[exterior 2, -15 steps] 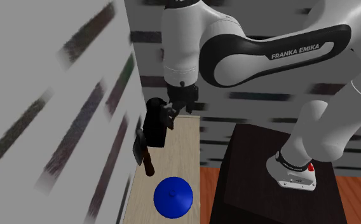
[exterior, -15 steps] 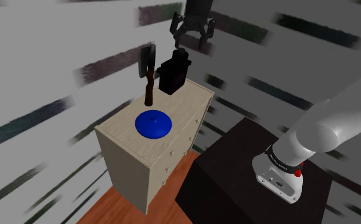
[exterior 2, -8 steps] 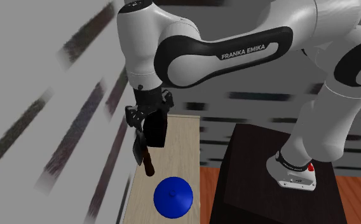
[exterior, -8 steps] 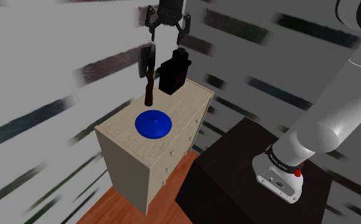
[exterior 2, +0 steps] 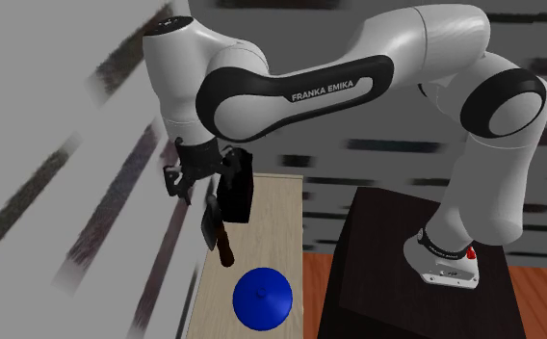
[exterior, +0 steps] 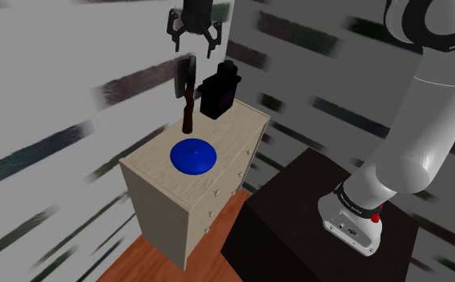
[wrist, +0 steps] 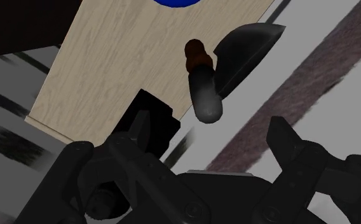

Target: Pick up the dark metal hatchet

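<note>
The hatchet stands upright on the pale wooden dresser (exterior: 150, 170), brown handle (exterior: 188, 112) down and dark metal head (exterior: 183, 77) up, close to the striped wall. My gripper (exterior: 194, 37) hangs open just above the head, touching nothing. In the second exterior view the gripper (exterior 2: 200, 180) sits directly over the hatchet head (exterior 2: 209, 223). Looking down from the wrist, the hatchet's head (wrist: 243, 51) and the end of its handle (wrist: 204, 95) lie a little ahead of my open gripper (wrist: 214, 143).
A black boxy object (exterior: 219, 90) stands on the dresser right beside the hatchet. A blue disc (exterior: 193, 155) lies nearer the dresser's front. The striped wall (exterior 2: 89, 193) runs close behind. My dark stand (exterior: 298, 216) stands at the lower right on a wooden floor (exterior: 138, 260).
The gripper has swung from above the black boxy object to the shoulder view's left, ending over the hatchet head. It stayed open. Nothing on the dresser moved.
</note>
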You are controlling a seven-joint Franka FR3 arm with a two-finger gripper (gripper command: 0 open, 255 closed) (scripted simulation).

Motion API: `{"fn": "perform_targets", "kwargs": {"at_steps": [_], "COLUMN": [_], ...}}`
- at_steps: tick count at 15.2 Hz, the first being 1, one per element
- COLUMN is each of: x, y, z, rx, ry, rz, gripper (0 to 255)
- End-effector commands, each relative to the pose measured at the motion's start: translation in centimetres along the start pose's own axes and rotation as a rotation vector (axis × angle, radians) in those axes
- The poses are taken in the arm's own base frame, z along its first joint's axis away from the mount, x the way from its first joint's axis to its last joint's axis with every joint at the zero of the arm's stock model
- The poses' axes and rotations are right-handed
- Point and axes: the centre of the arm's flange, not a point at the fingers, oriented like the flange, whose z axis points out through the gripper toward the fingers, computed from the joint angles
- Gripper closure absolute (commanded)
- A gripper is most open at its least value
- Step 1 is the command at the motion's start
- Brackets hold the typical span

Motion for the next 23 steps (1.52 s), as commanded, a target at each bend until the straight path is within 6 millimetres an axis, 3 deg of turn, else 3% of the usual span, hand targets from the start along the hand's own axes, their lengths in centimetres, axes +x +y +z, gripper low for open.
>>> {"fn": "perform_targets", "kwargs": {"at_steps": [1,3,5,6,15,23], "x": [0.2,0.3,0.3,0.3,0.3,0.0], "y": [0.0,0.1,0.1,0.1,0.1,-0.1], "z": [1.0,2.3,2.3,2.3,2.3,-1.9], "rx": [0.0,0.0,0.0,0.0,0.0,0.0], "ry": [0.0,0.0,0.0,0.0,0.0,0.0], "rz": [0.001,0.001,0.001,0.001,0.001,0.001], "gripper": [0,0,0,255,255,255]}}
